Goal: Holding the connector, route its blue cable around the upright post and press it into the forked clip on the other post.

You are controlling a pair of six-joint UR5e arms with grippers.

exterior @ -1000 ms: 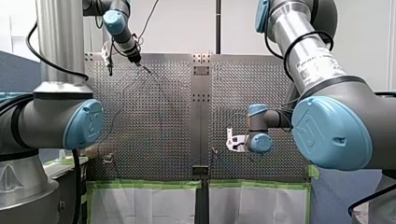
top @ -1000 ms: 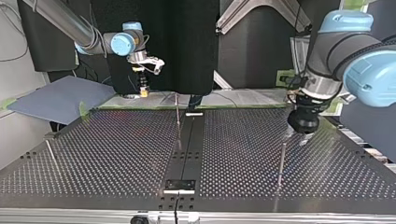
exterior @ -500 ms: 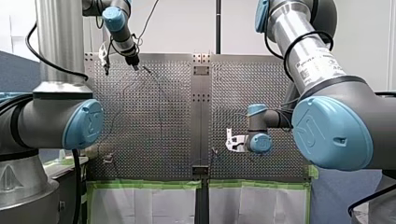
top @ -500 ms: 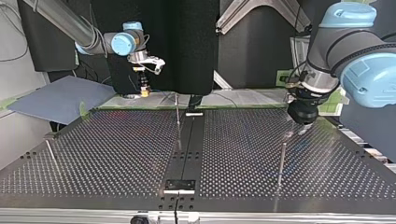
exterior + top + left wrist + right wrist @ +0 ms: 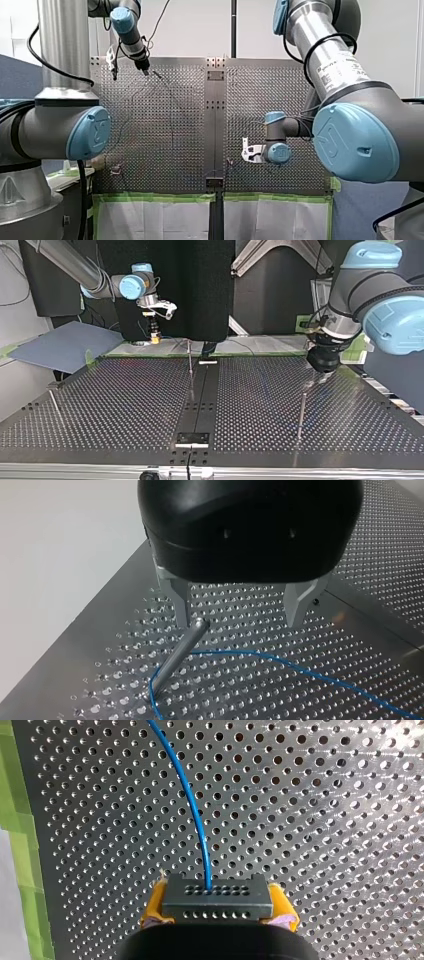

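My right end effector [image 5: 218, 906], yellow-padded, is clamped on the dark grey rectangular connector [image 5: 217, 897]. The thin blue cable [image 5: 196, 817] leaves it across the perforated metal surface [image 5: 350, 630].

My left end effector [image 5: 239, 622], metal-fingered, stands open and empty above the upright metal post [image 5: 177, 655]. The cable curves around the post's base.

Assessment: routing appears done and clip seating is outstanding. The forked clip cannot be identified.

The white arm label [image 5: 340, 70] is illegible.

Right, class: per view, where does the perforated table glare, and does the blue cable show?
Right wrist view: glare ahead of the gripper; blue cable plain. Left wrist view: soft sheen, cable plain by the post. Top view: speckled glints on the table; cable hard to trace.
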